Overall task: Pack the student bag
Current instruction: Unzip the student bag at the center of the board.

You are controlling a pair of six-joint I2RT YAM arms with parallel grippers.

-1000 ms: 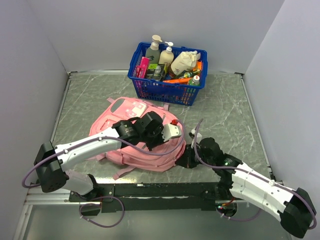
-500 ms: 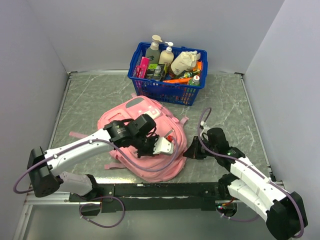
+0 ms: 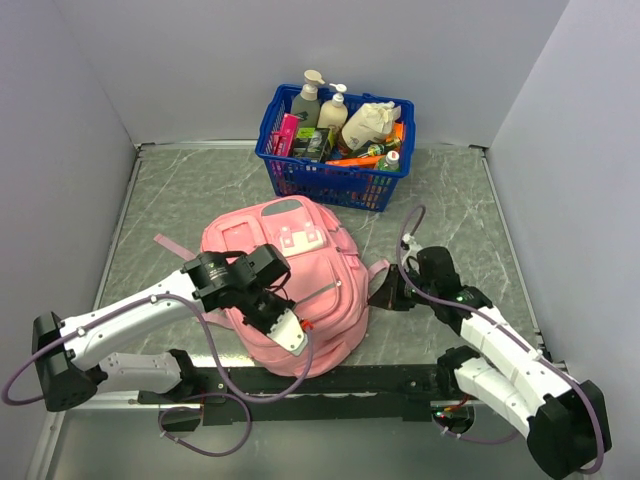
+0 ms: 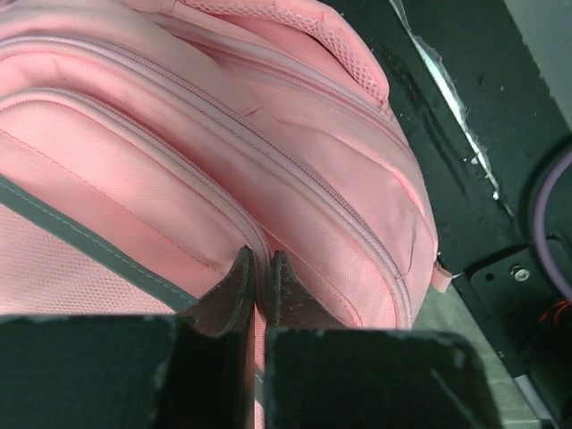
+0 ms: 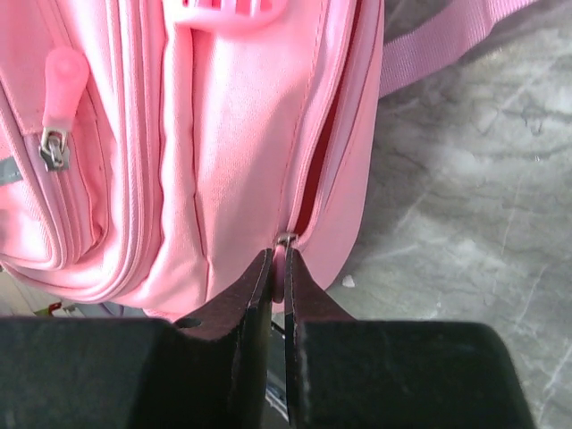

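The student bag is a large pink backpack lying front-up in the middle of the table. My left gripper rests on its near end, shut on a raised zip seam of the bag, with the pink fabric pinched between the fingertips of the left gripper. At the bag's right side, my right gripper is shut on a pink zipper pull. Above that pull the main zip gapes a little, showing a red slit.
A blue basket full of bottles and packets stands at the back, just beyond the bag. Pink straps trail out to the left, and one strap lies on the marble top. A black rail runs along the near edge.
The bag has turned a little and shifted slightly toward the near edge, its front pockets still facing up. My left gripper slid toward the near edge. My right gripper moved away from the near edge, keeping its grip.
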